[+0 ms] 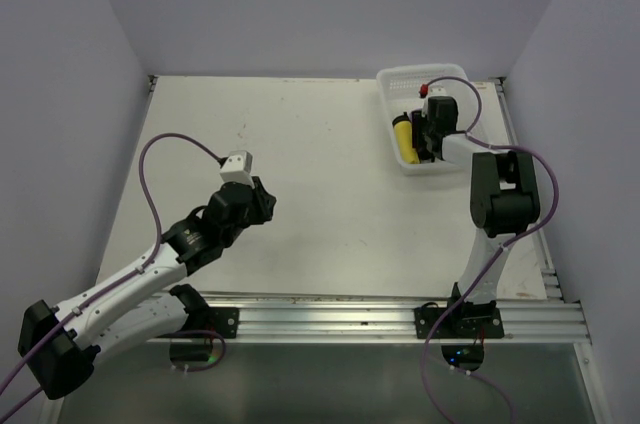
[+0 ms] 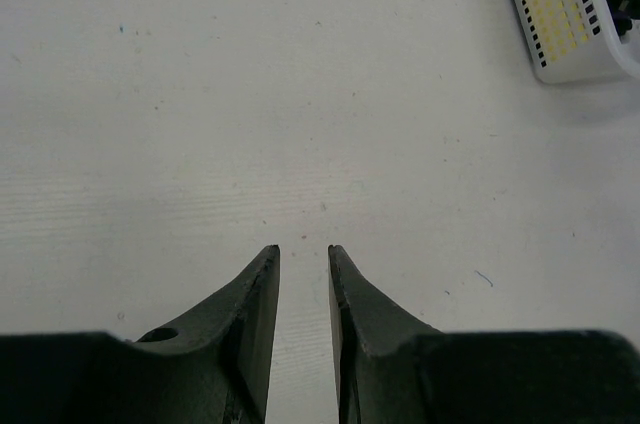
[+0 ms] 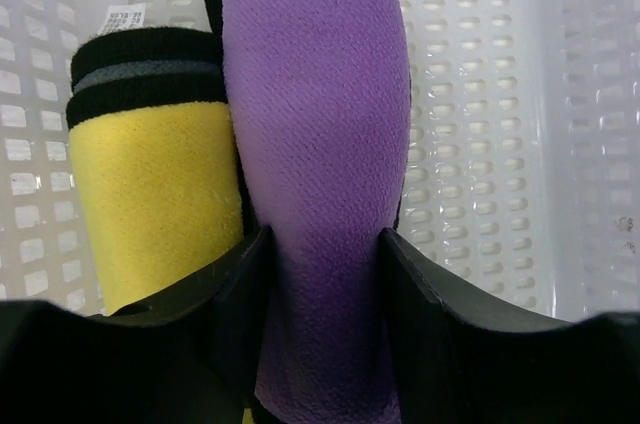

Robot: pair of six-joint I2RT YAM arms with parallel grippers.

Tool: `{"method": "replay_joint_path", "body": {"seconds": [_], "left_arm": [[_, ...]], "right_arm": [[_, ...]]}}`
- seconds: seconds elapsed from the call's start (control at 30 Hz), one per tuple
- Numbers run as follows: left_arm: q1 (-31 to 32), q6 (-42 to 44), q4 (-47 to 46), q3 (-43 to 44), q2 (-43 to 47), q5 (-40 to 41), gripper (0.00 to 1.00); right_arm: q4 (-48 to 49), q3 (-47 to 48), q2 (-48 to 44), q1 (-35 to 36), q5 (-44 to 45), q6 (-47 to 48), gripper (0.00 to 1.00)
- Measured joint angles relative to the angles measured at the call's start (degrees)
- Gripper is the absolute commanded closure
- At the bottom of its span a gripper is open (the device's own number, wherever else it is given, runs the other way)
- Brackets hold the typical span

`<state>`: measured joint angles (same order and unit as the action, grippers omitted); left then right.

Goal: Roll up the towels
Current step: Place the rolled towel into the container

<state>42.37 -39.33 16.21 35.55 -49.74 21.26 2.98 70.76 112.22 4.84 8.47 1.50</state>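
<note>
Right gripper [image 3: 326, 236] is pinching the rolled purple towel [image 3: 315, 94] inside the white basket [image 3: 480, 94], with the rolled yellow towel [image 3: 160, 184] touching alongside. Left gripper [image 2: 303, 249] is hovering over the table [image 2: 300, 94], jaws narrowly apart.

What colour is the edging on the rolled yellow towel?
Black with a grey stripe, on the yellow towel; clearest in the right wrist view.

Robot lab test cell; plain pale walls [image 1: 300, 4], white table [image 1: 300, 164], aluminium mounting rail [image 1: 340, 319] at near edge
</note>
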Motion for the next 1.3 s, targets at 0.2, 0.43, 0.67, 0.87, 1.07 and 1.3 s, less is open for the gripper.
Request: {"method": "replay_joint_path", "body": {"seconds": [0.2, 0.43, 0.67, 0.87, 1.07, 1.3], "left_arm": [[0.0, 0.0, 0.9, 0.0, 1.0, 0.1, 0.69], [0.0, 0.0, 3.1, 3.0, 1.8, 0.3, 0.69], [0.0, 0.0, 6.0, 6.0, 4.1, 2.3, 0.64], [0.0, 1.8, 10.8, 11.6, 2.3, 7.6, 0.32], [0.0, 2.9, 16.5, 17.4, -1.7, 13.3, 0.11], [0.0, 8.2, 17.8, 18.6, 1.2, 21.3, 0.00]], "right_arm": [[-3.3, 0.7, -1.1, 0.0, 0.6, -0.2, 0.46], [-8.3, 2.6, -5.7, 0.0, 1.1, -0.3, 0.44], [-12.6, 5.8, -11.5, 0.0, -1.0, -3.2, 0.18], [-19.8, 7.6, -20.2, 0.7, -4.6, -9.2, 0.01], [-21.9, -2.6, -38.4, 5.3, -6.6, -15.8, 0.01], [-26.8, -17.9, -55.2, 10.6, -7.4, -21.0, 0.01]]}}
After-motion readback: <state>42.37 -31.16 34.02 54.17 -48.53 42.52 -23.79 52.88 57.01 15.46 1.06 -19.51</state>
